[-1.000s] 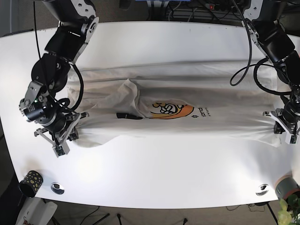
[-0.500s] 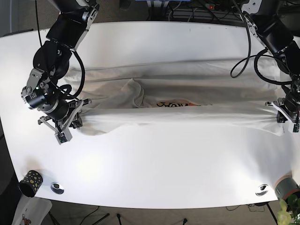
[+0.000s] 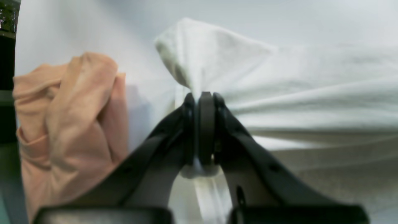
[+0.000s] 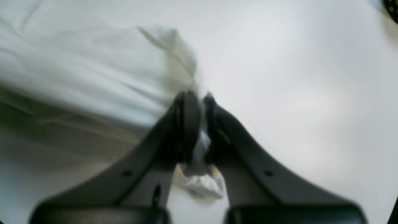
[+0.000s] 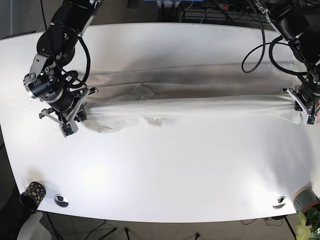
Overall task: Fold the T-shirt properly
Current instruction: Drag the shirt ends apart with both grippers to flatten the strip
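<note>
T-shirt (image 5: pixel 190 102): one, white, stretched in a long band across the middle of the table (image 5: pixel 165 170), held taut between the two arms; the near edge is lifted and drawn over the far half, so no print shows.

Left gripper (image 3: pixel 202 102): jaws pressed together on a bunched corner of the shirt — a tuft of cloth sticks out above the tips and another below. In the base view it sits at the table's right edge.

Right gripper (image 4: pixel 196 105): jaws clamped on the other end of the shirt; a crumpled wad hangs out beneath them. In the base view it sits at the left.

Peach cloth (image 3: pixel 68 124): one, bunched, just beside the left gripper in the wrist view; whether it touches the shirt, cannot tell.

Containers: one dark speckled cup (image 5: pixel 33 192) at the near left corner; one grey cup (image 5: pixel 306 199) at the near right corner. Contents of either — cannot tell.

Round metal discs: two, one (image 5: pixel 61 200) near the speckled cup, one (image 5: pixel 279 202) near the grey cup.
</note>
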